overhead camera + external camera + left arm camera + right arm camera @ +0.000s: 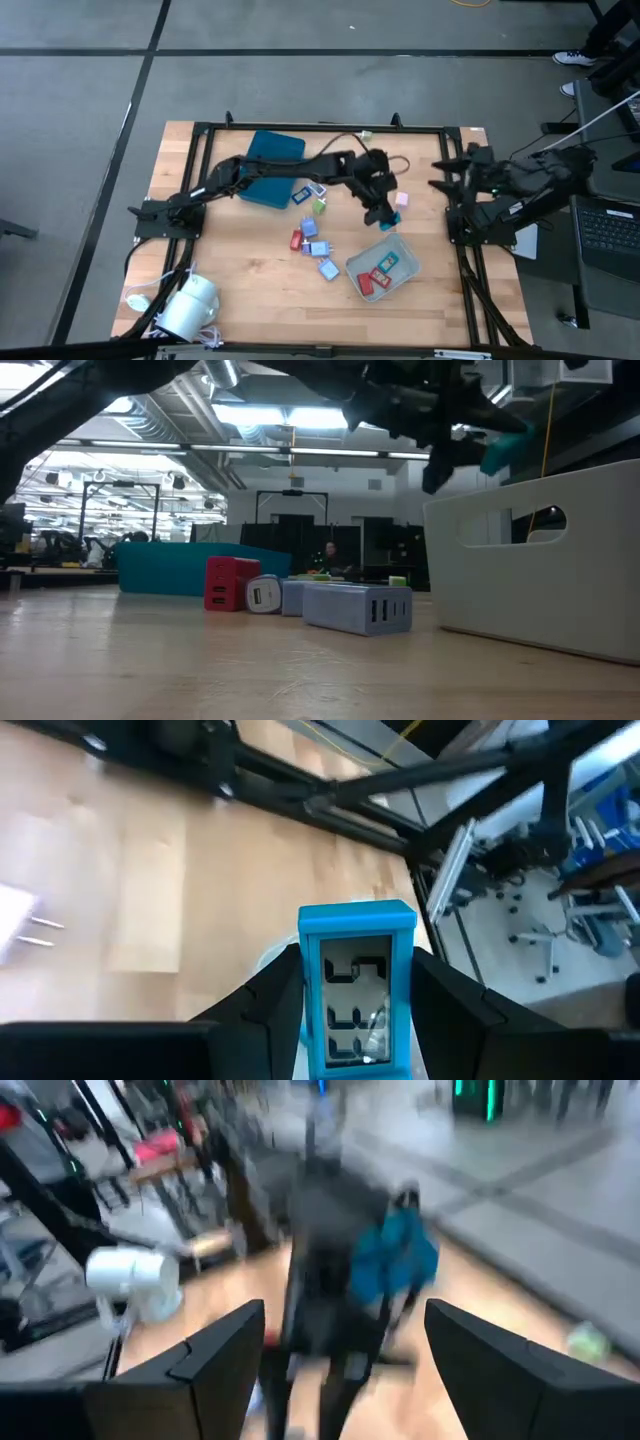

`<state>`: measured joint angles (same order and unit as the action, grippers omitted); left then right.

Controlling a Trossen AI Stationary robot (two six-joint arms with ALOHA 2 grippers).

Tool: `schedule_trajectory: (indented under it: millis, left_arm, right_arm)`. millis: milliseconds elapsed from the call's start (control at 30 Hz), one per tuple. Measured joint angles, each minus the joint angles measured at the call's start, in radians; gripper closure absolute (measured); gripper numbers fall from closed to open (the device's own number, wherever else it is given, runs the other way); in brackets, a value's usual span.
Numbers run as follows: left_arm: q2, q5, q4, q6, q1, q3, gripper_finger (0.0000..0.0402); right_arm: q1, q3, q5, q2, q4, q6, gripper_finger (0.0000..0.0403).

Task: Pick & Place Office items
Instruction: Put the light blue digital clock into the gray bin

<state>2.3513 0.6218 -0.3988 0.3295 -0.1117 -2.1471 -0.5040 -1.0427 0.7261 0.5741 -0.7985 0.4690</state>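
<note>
My left gripper (385, 218) reaches across the table and hangs above the far edge of the pale grey tray (404, 268), shut on a light blue digital timer with dark digits on its face. Several more small items in red, blue, green and pink lie loose on the wood between the two trays (310, 232). A few red and teal ones lie in the grey tray. In the low view a red block (230, 582) and a lavender block (358, 607) stand on the table. My right gripper (438, 175) waits open near the table's right edge. My left gripper pinches the light blue timer by its two long sides (310, 1010), one dark finger (268, 1010) on each. The display face is turned toward the wrist camera. The timer (505, 450) is lifted clear of the table, above the grey tray's rim.
A dark teal tray (272, 170) sits at the far left of the work area. A white cylindrical device with a cable (190, 305) lies at the near left corner. A black frame (320, 127) runs round the table. Bare wood lies near the front edge.
</note>
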Motion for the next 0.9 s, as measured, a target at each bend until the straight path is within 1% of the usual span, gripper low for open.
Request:
schedule_trajectory:
  millis: [100,167,233,333,433,500,533,600,733,800,900]
  left_arm:
    - [0.019,0.057,0.039,-0.001,0.034,-0.003,0.0258]
    - [0.033,0.085,0.047,-0.001,0.055,-0.003,0.0258]
    - [0.049,0.112,0.094,0.01,0.07,-0.003,0.0258]
    - [0.076,0.118,0.135,0.016,0.084,-0.003,0.0258]
    - [0.128,0.157,0.167,0.056,0.103,-0.003,0.0258]
    - [0.159,0.186,0.225,0.088,0.115,-0.003,0.0258]
    - [0.166,0.195,0.244,0.106,0.119,-0.003,0.0258]
    - [0.171,0.198,0.276,0.117,0.118,-0.003,0.0258]
    - [0.175,0.208,0.259,0.093,0.113,-0.003,0.0258]
    - [0.175,0.21,0.26,0.088,0.11,-0.003,0.0258]
    - [0.175,0.22,0.234,0.075,0.109,-0.003,0.0258]
  right_arm:
    - [-0.022,0.003,0.049,-0.047,-0.012,-0.04,0.0122]
    - [-0.034,0.002,0.025,-0.095,-0.01,-0.04,0.0122]
    - [-0.046,0.0,-0.013,-0.134,-0.003,-0.041,0.0122]
    - [-0.055,0.018,-0.035,-0.166,0.002,-0.067,0.0122]
    - [-0.056,0.069,-0.034,-0.214,0.006,-0.067,0.0122]
    - [-0.056,0.146,-0.027,-0.25,0.046,-0.061,0.0122]
    - [-0.056,0.195,-0.027,-0.275,0.097,-0.068,0.0122]
    - [-0.056,0.307,-0.045,-0.331,0.27,-0.117,0.0122]
    - [-0.056,0.525,-0.155,-0.433,0.605,-0.275,0.0122]
    - [-0.056,0.62,-0.173,-0.48,0.722,-0.301,0.0122]
    - [-0.056,0.74,-0.176,-0.531,0.832,-0.321,0.0122]
